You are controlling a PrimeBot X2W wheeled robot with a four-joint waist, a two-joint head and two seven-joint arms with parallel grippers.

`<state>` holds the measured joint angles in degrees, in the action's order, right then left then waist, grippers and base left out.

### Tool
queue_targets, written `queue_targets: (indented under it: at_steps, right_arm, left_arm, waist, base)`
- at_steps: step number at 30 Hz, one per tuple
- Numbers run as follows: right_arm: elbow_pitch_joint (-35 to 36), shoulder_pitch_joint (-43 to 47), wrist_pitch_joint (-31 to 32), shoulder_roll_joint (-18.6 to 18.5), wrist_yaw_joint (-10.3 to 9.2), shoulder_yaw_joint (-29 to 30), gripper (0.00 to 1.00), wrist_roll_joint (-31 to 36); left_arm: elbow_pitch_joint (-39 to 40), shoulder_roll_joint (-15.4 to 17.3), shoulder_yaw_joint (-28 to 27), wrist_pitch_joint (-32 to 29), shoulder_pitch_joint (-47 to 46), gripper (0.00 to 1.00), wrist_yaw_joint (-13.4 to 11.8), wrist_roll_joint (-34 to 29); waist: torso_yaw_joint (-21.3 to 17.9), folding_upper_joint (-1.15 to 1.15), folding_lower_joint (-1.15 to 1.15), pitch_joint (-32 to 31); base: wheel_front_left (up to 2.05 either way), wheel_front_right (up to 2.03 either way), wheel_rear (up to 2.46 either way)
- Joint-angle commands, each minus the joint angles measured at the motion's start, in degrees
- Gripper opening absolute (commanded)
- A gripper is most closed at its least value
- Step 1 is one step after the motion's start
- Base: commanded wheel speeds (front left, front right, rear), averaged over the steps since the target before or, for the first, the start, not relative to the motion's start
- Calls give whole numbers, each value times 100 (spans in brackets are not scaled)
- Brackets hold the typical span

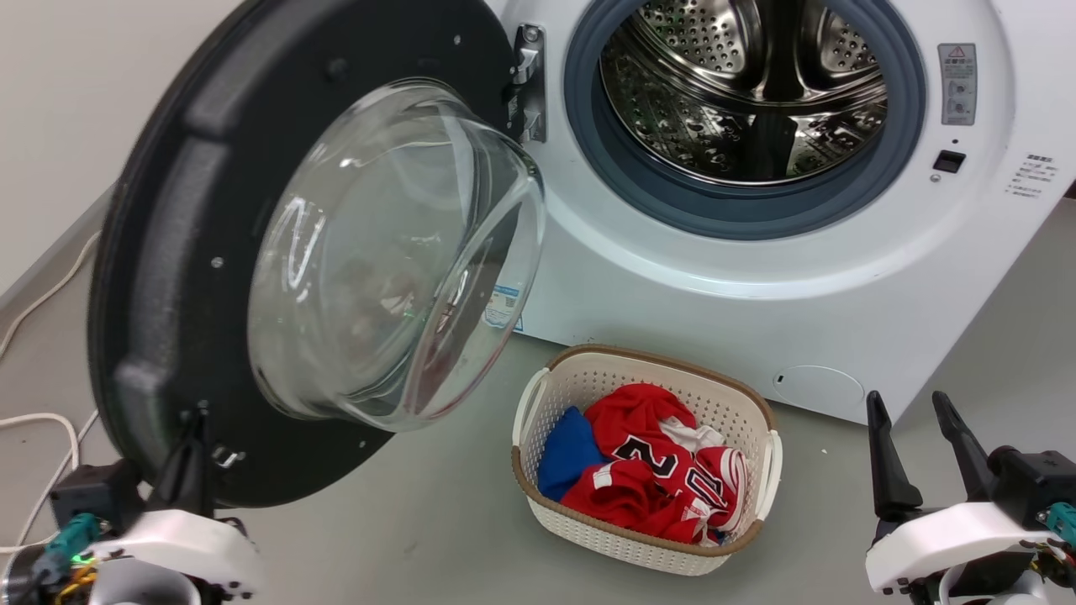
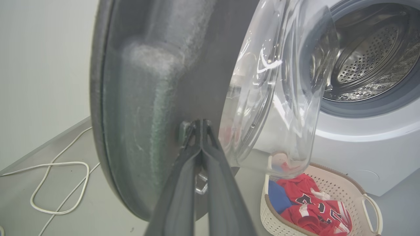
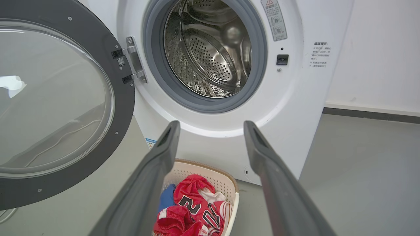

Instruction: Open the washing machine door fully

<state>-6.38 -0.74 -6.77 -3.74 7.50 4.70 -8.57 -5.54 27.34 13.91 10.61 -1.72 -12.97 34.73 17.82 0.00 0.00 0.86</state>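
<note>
The washing machine door (image 1: 168, 252) stands swung out to the left on its metal hinge (image 1: 528, 80). Its matte black inner face and clear glass bowl (image 1: 395, 252) are turned toward me. The white washing machine (image 1: 756, 319) shows its steel drum (image 1: 748, 84) open behind the grey gasket. My left gripper (image 1: 192, 445) is shut, its fingertips (image 2: 199, 126) resting against the door's (image 2: 147, 82) lower inner face, just above the metal latch (image 2: 200, 183). My right gripper (image 1: 916, 428) is open and holds nothing at the lower right, apart from the machine. In the right wrist view it (image 3: 211, 126) points at the machine's front (image 3: 295, 98).
A white woven basket (image 1: 546, 378) with red and blue clothes sits on the grey floor in front of the machine, between my arms. A white cable (image 1: 42, 428) loops on the floor at the left by the wall. Open floor (image 3: 361, 170) lies to the machine's right.
</note>
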Motion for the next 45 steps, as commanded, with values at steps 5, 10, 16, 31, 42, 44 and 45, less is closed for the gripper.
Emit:
queue_targets:
  at_steps: [5,10,16,31,42,44,45]
  right_arm:
    - [-33,-28,-14,-19,-1,-24,100,-41]
    - [-56,-83,5,-13,-1,-46,100,-38]
    - [-63,-150,4,-15,-1,-68,100,-55]
    - [-177,-18,-26,-3,-1,-84,100,-111]
    - [-43,215,50,24,-1,-79,100,-30]
    - [-20,224,59,26,-1,-95,100,-5]
    - [-8,223,66,27,-1,-121,100,-2]
  left_arm:
    - [-408,360,-471,65,-189,0,-22,188]
    - [-928,645,-723,94,-430,0,151,327]
    - [-1560,958,-891,126,-828,0,399,426]
    - [-1749,797,-898,409,-640,0,469,248]
    - [148,107,-310,414,569,0,66,-174]
    - [305,-54,-64,382,639,0,70,-241]
    - [349,-127,65,370,653,0,83,-285]
  waist:
    - [-158,0,0,18]
    - [-283,0,0,46]
    - [-424,0,0,92]
    - [-660,0,0,-59]
    - [-730,0,0,-275]
    - [-773,0,0,-294]
    - [-806,0,0,-305]
  base:
    - [0,0,0]
    - [0,0,0]
    - [0,0,0]
    - [0,0,0]
    - [0,0,0]
    - [0,0,0]
    - [0,0,0]
